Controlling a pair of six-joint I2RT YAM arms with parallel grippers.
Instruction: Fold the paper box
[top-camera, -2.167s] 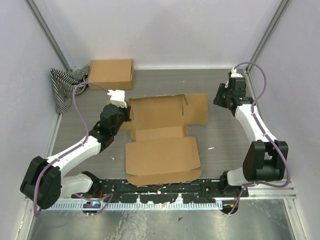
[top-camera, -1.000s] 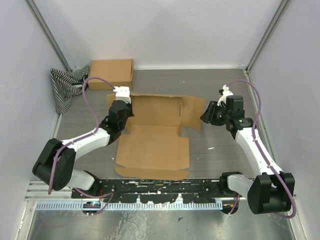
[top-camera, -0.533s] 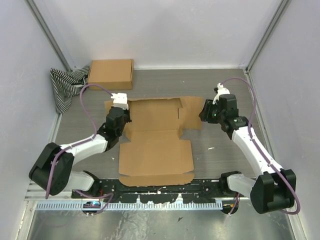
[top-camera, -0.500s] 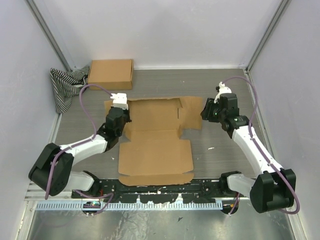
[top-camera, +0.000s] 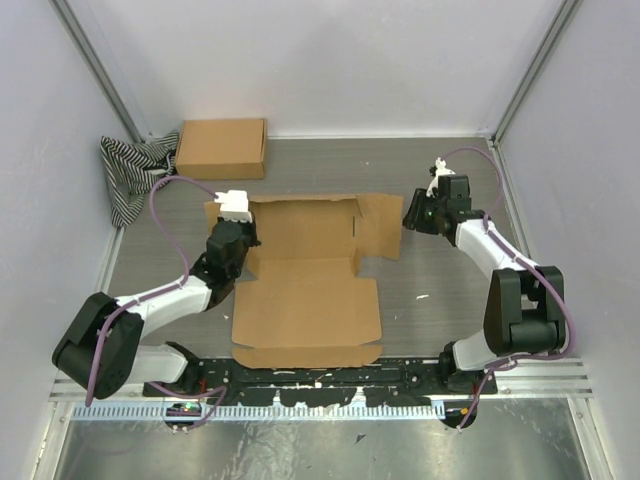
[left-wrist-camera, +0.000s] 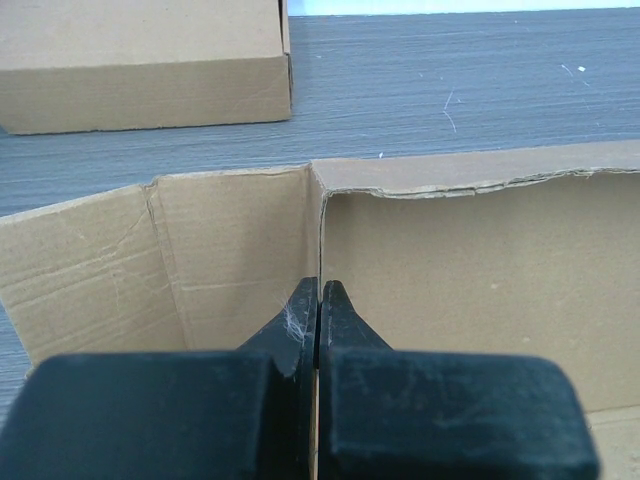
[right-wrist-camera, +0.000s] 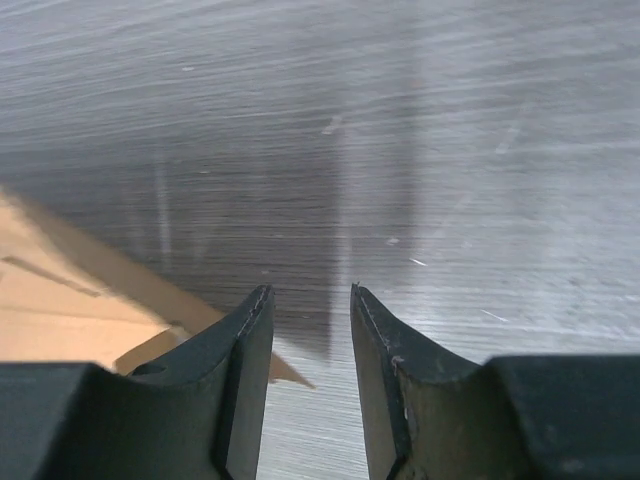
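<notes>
Tabletop (top-camera: 432, 268) grey wood-grain, pale walls (top-camera: 350, 60), paper box (top-camera: 305, 310) lying unfolded

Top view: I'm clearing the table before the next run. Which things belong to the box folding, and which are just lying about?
In the job: the paper box, left hand shut on its raised side flap, right hand open near its right edge.
Lying about: finished cardboard box and striped cloth, far left corner.

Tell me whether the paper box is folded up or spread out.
Mostly spread out. Overhead, the paper box lies open on the table, its near panels flat and no lid closed. The far wall is raised.
</notes>
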